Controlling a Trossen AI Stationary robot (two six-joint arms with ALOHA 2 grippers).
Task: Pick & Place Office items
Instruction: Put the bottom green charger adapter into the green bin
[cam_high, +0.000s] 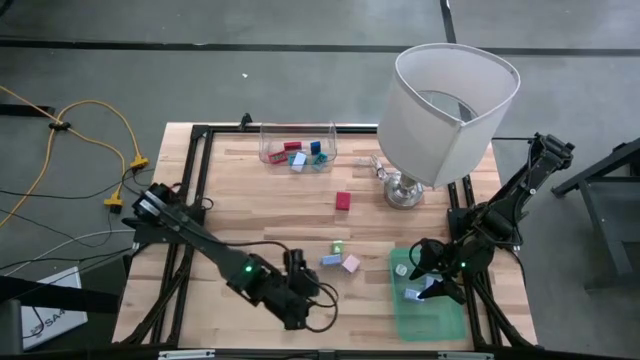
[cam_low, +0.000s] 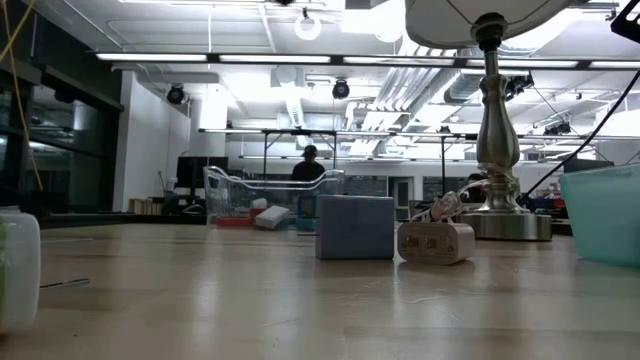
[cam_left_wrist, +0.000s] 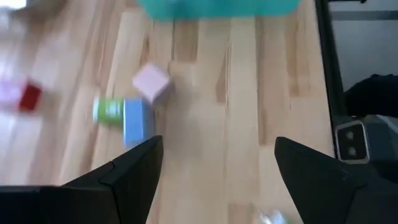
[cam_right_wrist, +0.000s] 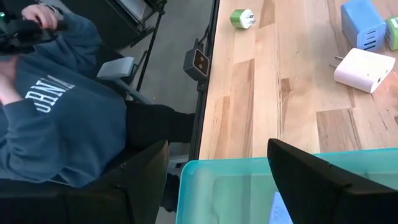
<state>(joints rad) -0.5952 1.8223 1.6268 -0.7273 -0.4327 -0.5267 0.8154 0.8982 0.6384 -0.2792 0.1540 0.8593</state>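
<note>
Writing: white letters, only partly readable, are seen on the blue sweatshirt of a person (cam_right_wrist: 56, 118) seated beside the bench (cam_high: 260, 210). Part of a printed word is seen on a white sheet (cam_high: 50, 318) on the floor; it cannot be read in full. No brand is legible on the small items.

Small items, loose on the bench: a red block (cam_high: 343, 201) is placed near the middle. A green piece (cam_high: 338, 247), a light blue block (cam_high: 331, 260) and a pink block (cam_high: 351, 264) are grouped close together, between the two end effectors. A green plug (cam_right_wrist: 239, 17) is recorded apart from them in the right wrist view.

Small items, contained: red and blue pieces are held in a clear bin (cam_high: 298, 146) at the far edge. Three pale pieces are seen in the teal tray (cam_high: 428, 315) at the near right corner.

Left end effector (cam_high: 318, 292): fingers spread, nothing held; positioned just left of the grouped blocks, near but apart.

Right end effector (cam_high: 428, 272): fingers spread, nothing gripped; positioned over the teal tray.

White lamp (cam_high: 450, 110): placed at the far right.
</note>
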